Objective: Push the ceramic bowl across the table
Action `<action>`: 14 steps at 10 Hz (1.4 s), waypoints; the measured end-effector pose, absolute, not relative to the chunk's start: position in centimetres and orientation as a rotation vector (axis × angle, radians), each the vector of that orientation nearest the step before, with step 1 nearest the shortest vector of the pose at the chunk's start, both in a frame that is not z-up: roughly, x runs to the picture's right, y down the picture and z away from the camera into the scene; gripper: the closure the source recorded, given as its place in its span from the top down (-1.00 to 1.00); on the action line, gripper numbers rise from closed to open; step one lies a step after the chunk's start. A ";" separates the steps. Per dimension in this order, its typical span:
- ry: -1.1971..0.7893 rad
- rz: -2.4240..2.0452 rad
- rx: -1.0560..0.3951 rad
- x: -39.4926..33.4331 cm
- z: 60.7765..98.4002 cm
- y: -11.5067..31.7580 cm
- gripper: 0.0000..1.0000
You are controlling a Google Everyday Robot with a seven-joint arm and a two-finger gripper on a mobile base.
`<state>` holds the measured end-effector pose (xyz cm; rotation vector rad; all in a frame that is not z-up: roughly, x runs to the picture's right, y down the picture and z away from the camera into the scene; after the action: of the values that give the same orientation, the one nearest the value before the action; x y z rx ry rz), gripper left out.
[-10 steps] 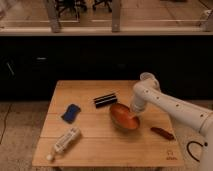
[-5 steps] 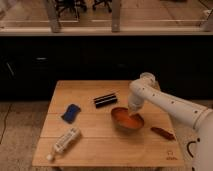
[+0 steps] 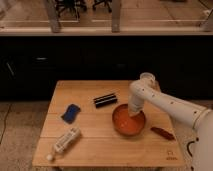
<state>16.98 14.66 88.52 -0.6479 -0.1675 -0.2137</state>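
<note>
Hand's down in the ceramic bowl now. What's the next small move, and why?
Probably nudge the shut hand leftward in view, taking the ceramic bowl over bare table: the hand sits inside the bowl, and a reddish-brown item lies close on its right.

Behind, we see a long dark cabinet front [image 3: 90, 57] w/ a pale ledge [image 3: 100, 31] along its top. Above that, glass panes btwn light posts [image 3: 52, 14]; thru them we make out office chair bases [image 3: 67, 6] on a tan floor. Nearer us the floor [image 3: 22, 135] is pale grey, speckled. Light's dim, warm.
</note>
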 end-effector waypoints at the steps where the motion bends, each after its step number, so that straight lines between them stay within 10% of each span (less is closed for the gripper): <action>1: -0.169 -0.209 -0.645 17.1 88.6 14.3 -0.95; 14: -0.151 -0.229 -0.631 19.5 89.2 13.1 -0.95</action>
<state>19.45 13.11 89.20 -0.6309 -0.1509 -0.2294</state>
